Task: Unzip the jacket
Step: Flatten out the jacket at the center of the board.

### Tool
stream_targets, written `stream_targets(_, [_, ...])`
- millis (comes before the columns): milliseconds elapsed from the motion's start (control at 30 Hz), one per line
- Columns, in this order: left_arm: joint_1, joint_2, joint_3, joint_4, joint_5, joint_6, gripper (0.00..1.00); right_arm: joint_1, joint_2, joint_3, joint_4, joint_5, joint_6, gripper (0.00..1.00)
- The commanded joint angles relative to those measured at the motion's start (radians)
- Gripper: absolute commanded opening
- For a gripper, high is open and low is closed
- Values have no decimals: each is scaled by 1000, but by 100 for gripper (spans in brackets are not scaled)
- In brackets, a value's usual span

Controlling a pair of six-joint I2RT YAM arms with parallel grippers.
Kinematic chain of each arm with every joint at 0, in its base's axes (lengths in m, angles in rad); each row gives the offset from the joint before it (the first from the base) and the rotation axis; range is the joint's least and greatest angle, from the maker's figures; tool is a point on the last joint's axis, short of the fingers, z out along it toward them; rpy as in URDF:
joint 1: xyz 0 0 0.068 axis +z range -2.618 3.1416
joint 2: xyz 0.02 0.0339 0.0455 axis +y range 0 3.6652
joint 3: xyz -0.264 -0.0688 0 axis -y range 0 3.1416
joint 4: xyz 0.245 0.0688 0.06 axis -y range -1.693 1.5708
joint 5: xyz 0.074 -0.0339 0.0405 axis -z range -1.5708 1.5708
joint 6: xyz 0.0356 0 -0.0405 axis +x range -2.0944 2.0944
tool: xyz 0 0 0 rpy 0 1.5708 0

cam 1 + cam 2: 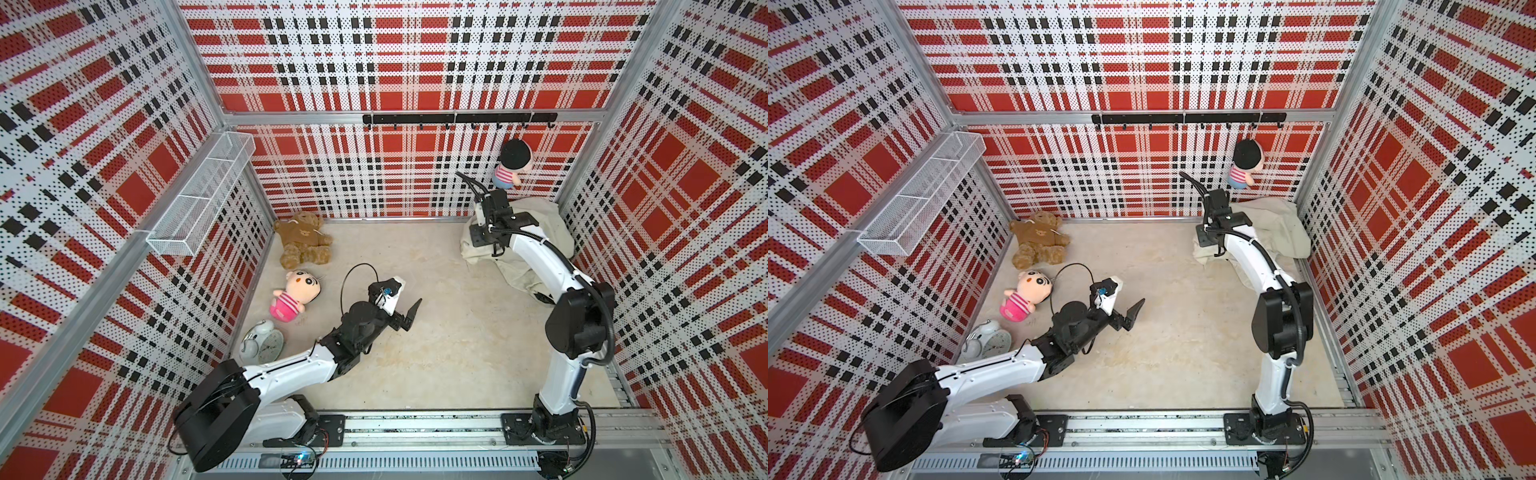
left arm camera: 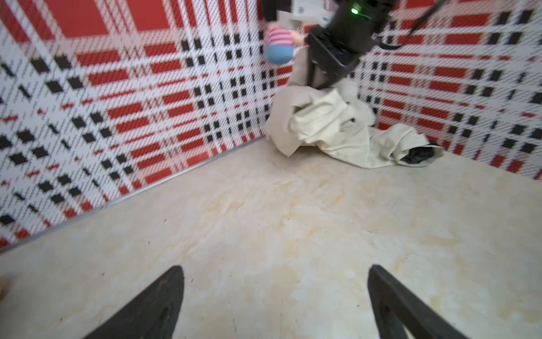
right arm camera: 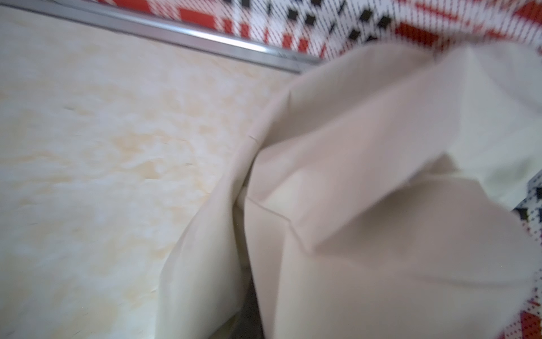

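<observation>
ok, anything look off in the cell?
The jacket is crumpled in a heap in the far right corner, not laid flat; its zipper isn't visible. The right claw is closed in its folds.

The right claw (image 2: 318, 83) pinches down into the jacket (image 2: 331, 123), but its tips are buried in the folds. In the right wrist view the cloth under the claw is a little soft, but its folds show. In both top views the right arm (image 1: 536, 253) covers the middle of the jacket behind the claw. The folds hide the zipper. A dark patch (image 2: 418, 154) peeks from the jacket's end far from that claw; I cannot tell what it is. The doll (image 2: 278, 44) just beside the right claw loses most of its head at the picture's top edge. The left claw (image 2: 275, 266) shows only its tips; the fingers (image 2: 152, 305) are cut off at the bottom edge.
</observation>
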Motion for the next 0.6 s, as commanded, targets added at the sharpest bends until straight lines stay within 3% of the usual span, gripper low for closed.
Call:
stream_targets(0, [-24, -51, 9, 181, -9, 82, 98, 70, -142, 134, -108, -63, 9, 0])
stream_targets(200, [-62, -110, 26, 156, 37, 69, 98, 166, -137, 323, -198, -215, 80, 0])
stream_targets(367, [-62, -130, 17, 160, -40, 99, 98, 180, -145, 349, -176, -331, 127, 0])
stream_targets(567, [90, -190, 7, 111, 3, 58, 98, 180, -153, 374, -246, -327, 99, 0])
